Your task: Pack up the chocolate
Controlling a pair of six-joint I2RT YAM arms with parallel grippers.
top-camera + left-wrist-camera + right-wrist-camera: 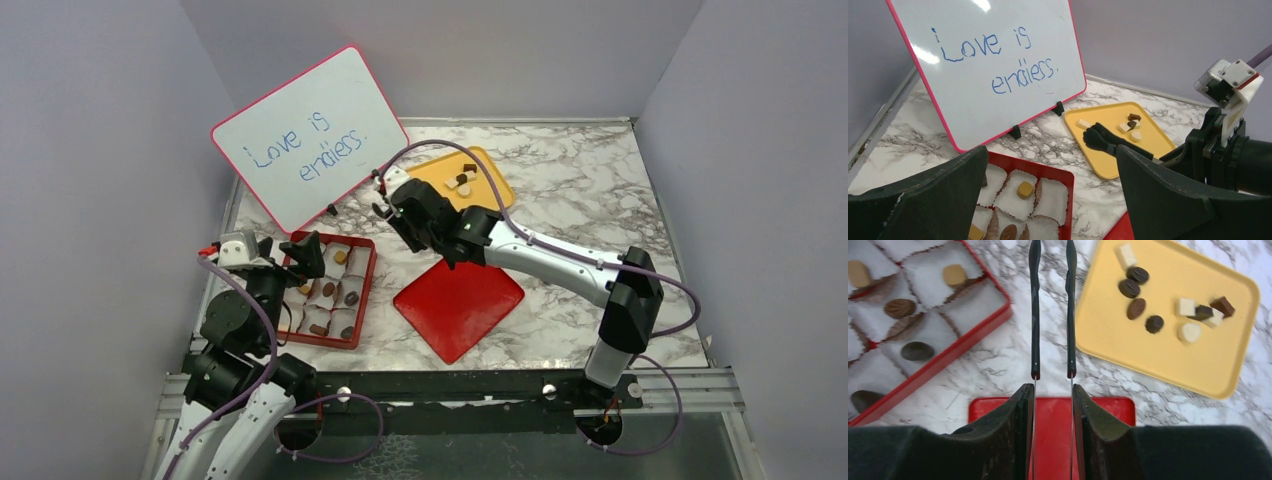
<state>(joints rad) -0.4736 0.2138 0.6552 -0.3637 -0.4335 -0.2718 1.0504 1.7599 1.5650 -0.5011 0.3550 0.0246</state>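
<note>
Your red box [975, 332] sits left with its white cups [930, 275] partly filled: several hold one chocolate, others show bare paper. The yellow tray [1158, 360] lies right of it, marble between them, and the red lid [460, 305] lies nearer the arms.

Your left gripper [1052, 160] hangs over the box, fingers spread wide and empty. Your right gripper [383, 193] hovers over the marble strip between box and tray, fingers only narrowly parted with nothing between them.

Loose chocolate [1136, 308] lies on the tray: a few dark rounds near the box side, and a touching cluster of cream and brown blocks farther right.

You look to be between placements, with a fresh pick due. Swing right over the tray, widen the fingers, and drop on a lone dark round [1154, 323] rather than the cluster.
</note>
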